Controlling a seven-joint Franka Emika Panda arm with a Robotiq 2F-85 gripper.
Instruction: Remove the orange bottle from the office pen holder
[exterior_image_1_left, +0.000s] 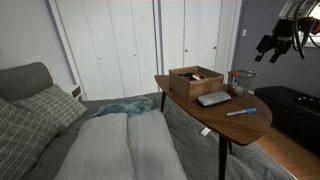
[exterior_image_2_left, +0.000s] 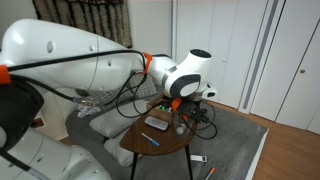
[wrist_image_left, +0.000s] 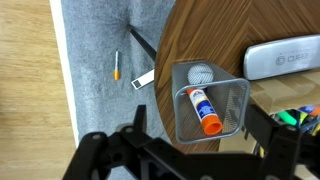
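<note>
**Round wooden table: containers and contents, with gripper overhead**

1. Floor, wrist view, far left: a slim orange pen (wrist_image_left: 117, 66) lies on the grey carpet. Near it, closer to the table edge, is a small white strip (wrist_image_left: 145, 78).

2. Table (wrist_image_left: 200, 30): round, wood-grained, dark legs.

3. Pen holder (wrist_image_left: 232, 100): grey mesh cup standing upright near the table rim. In an exterior view it stands (exterior_image_1_left: 241, 78) just beside the box, on the side nearer the gripper. Contents:
 - the orange bottle (wrist_image_left: 204, 108), inside the cup, leaning across it, orange end lowest in the wrist view, whitish labelled part above;
 - a grey rounded thing (wrist_image_left: 201, 72) at the cup's far wall; what it is cannot be told.

4. Grey flat device (wrist_image_left: 285, 57): lies on the tabletop just beyond the cup.

5. Cardboard box (exterior_image_1_left: 195, 80): low, open-topped, apart from the cup. Several coloured markers (wrist_image_left: 300, 115) lie inside.

6. Blue pen (exterior_image_1_left: 241, 112): loose on the tabletop, near the front edge.

7. Gripper (wrist_image_left: 190, 158): black fingers spread wide, nothing between them. It hangs above the cup, clear of it; in an exterior view it sits (exterior_image_1_left: 272, 45) high and to the right of the table.
</note>
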